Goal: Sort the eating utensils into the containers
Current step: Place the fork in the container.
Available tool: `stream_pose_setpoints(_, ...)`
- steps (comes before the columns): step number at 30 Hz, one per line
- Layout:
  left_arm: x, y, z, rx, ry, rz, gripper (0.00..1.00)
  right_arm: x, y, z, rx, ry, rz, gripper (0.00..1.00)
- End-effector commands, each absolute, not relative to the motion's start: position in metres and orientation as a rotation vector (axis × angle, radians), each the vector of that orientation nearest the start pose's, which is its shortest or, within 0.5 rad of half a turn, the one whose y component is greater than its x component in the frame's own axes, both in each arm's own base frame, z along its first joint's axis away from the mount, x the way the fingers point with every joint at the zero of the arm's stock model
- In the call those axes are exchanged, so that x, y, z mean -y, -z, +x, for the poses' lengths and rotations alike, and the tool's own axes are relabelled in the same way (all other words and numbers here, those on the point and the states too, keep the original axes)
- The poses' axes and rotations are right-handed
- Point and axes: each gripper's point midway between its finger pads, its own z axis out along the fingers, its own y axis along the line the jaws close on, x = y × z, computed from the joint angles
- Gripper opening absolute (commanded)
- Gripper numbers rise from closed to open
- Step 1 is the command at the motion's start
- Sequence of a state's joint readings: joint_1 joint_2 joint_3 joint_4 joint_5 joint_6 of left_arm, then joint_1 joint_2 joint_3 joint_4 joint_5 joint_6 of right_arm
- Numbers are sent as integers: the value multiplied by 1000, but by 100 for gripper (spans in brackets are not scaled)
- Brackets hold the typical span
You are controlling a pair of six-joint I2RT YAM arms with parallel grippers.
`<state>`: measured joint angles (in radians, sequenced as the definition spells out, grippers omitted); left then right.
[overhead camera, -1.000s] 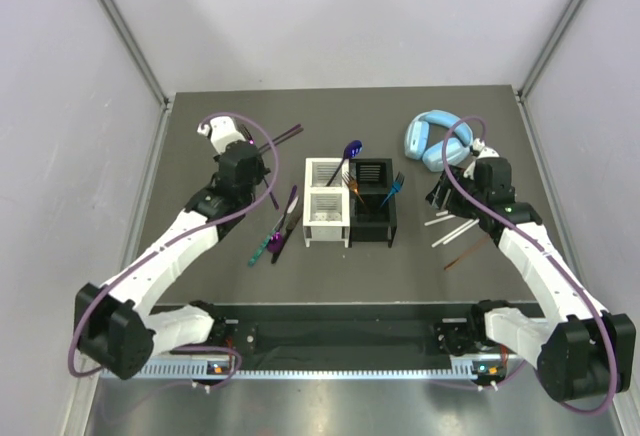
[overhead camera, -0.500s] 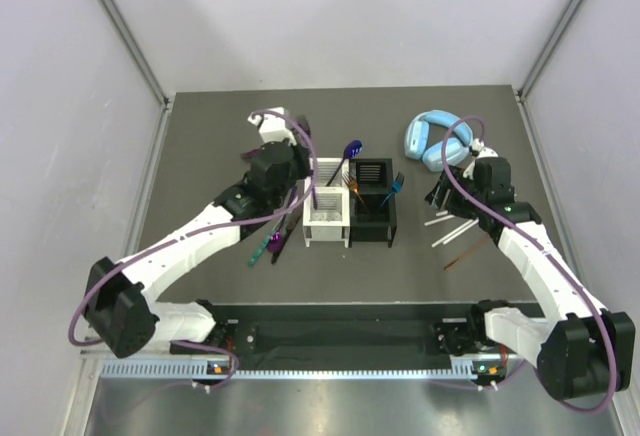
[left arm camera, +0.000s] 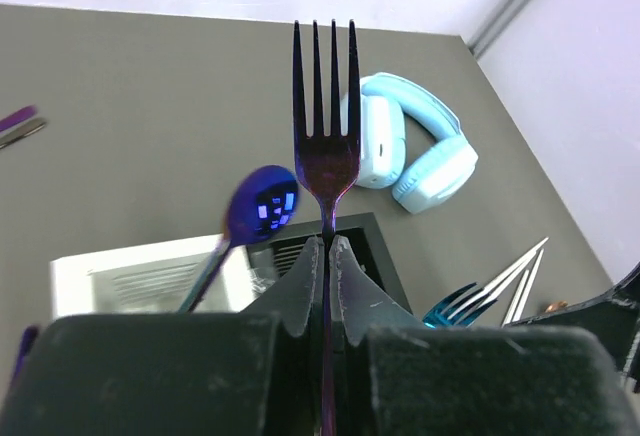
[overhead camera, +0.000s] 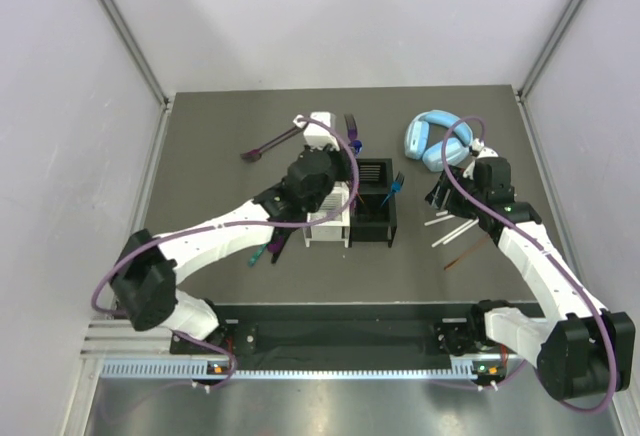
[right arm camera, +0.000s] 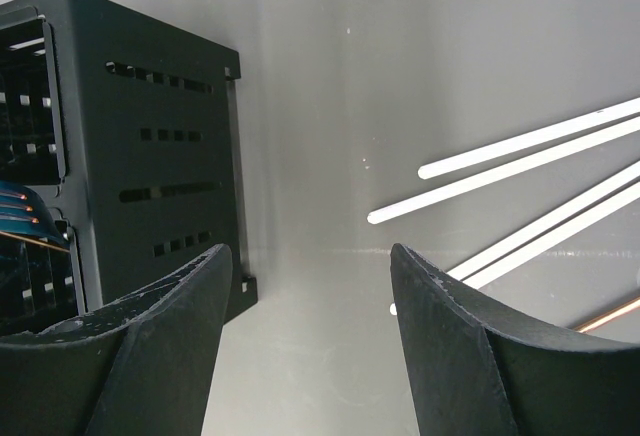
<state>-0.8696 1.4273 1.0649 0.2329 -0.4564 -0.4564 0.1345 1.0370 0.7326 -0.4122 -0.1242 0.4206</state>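
A thin brown stick [overhead camera: 466, 254] lies nearest on the dark table [overhead camera: 200, 156], right of the caddies, with its long axis running near-left to far-right. Just beyond it, pale white sticks [right arm camera: 520, 156] slant the same way. The right gripper [right arm camera: 305, 266] hangs over their left ends, jaws spread and empty.

Left of the white slotted caddy [overhead camera: 325, 228], two slim utensils [overhead camera: 264, 248], one green-ended, lie side by side. The black slotted caddy [overhead camera: 372, 218] stands against the white one's right side, and a teal fork [overhead camera: 397, 184] leans out of it toward the far right.

Above the caddies' far ends, the left gripper [left arm camera: 327, 246] is clenched on the handle of an iridescent purple-blue fork [left arm camera: 325, 146]. The fork runs in line with the fingers, tines toward the far edge. An iridescent blue spoon [left arm camera: 262, 206] leans bowl-up from the white caddy.

Light-blue headphones [overhead camera: 430, 138] sit far right, and two purple utensils [overhead camera: 272, 142] lie far left.
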Motion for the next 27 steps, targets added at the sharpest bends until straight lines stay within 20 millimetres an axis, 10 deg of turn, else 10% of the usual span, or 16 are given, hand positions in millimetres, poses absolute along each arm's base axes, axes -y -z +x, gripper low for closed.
stream_pose_setpoints(1, 354, -296, 344, -1584, 670, 65, 0, -75, -140, 297, -2265, -416, 266, 65)
stream_pose_setpoints(12, 396, -259, 337, -1542, 600, 166, 0, -74, -140, 294, -2266, -409, 266, 65)
stream_pose_setpoints(27, 393, -224, 319, -1577, 533, 225, 0, -74, -137, 296, -2272, -415, 267, 65)
